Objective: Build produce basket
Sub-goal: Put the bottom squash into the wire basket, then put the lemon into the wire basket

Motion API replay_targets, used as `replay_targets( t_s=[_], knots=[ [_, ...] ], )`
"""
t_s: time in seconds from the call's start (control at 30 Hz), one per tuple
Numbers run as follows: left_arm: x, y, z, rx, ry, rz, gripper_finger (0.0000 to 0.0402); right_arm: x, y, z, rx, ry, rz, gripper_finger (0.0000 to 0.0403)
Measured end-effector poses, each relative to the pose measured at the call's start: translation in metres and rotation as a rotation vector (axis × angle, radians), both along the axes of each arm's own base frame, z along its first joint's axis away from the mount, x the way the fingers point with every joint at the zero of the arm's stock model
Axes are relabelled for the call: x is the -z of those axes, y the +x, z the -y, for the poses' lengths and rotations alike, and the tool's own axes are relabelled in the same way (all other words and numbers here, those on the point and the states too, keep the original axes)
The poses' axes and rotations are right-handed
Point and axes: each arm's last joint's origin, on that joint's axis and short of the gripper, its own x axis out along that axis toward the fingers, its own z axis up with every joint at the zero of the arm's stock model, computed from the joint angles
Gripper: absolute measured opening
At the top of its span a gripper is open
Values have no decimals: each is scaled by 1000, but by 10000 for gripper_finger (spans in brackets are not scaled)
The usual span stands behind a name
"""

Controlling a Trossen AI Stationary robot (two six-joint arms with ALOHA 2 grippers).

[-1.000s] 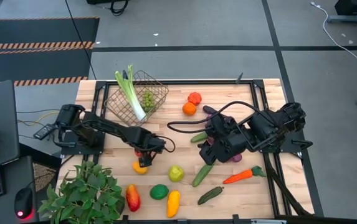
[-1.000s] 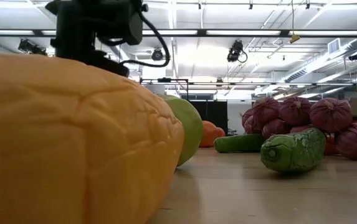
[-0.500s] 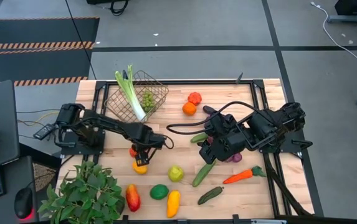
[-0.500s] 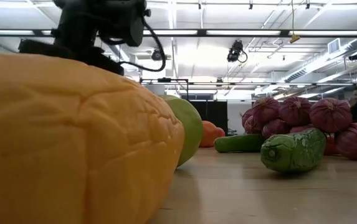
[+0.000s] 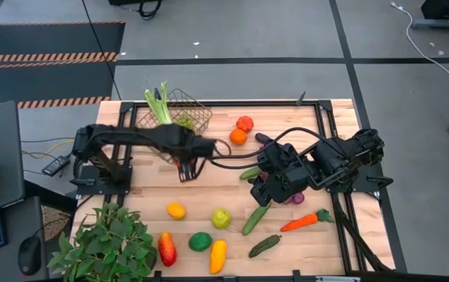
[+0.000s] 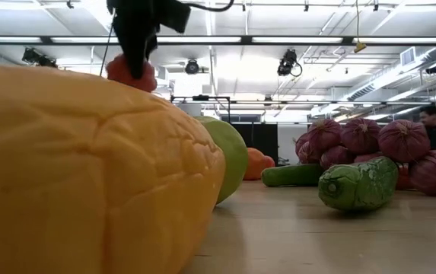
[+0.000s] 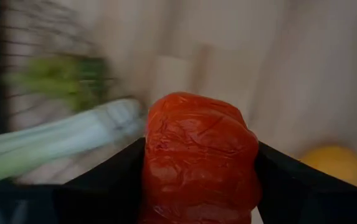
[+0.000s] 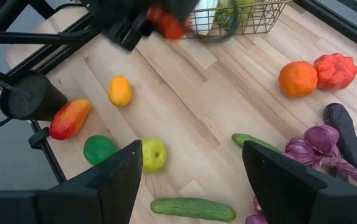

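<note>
Left gripper [image 5: 183, 168] lifted red produce [image 7: 200, 155], seemingly basketward.

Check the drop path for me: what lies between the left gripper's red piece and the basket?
Nothing: in the high view the left gripper, shut on the red piece, hangs just beside the basket, with only bare table between them.

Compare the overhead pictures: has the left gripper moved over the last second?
Yes. The left gripper, shut on a red piece, has left the small yellow fruit and gone up the picture toward the basket.
</note>
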Motion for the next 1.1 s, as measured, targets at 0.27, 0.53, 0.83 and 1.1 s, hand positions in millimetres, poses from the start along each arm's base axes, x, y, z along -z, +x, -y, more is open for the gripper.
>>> replay_targets(
  t_s=[0.27, 0.53, 0.83, 1.1],
  knots=[
    [-7, -18, -53, -117, 72, -119, 250, 0, 1, 1, 5, 0, 0, 279],
    [5, -40, -103, -252, 79, -132, 257, 0, 1, 2, 8, 1, 1, 279],
    [29, -55, -126, -288, 45, -176, 299, 0, 1, 3, 22, -17, 10, 279],
    [36, -51, -116, -256, -20, -163, 345, 0, 3, 7, 25, -25, 6, 279]
  ],
)
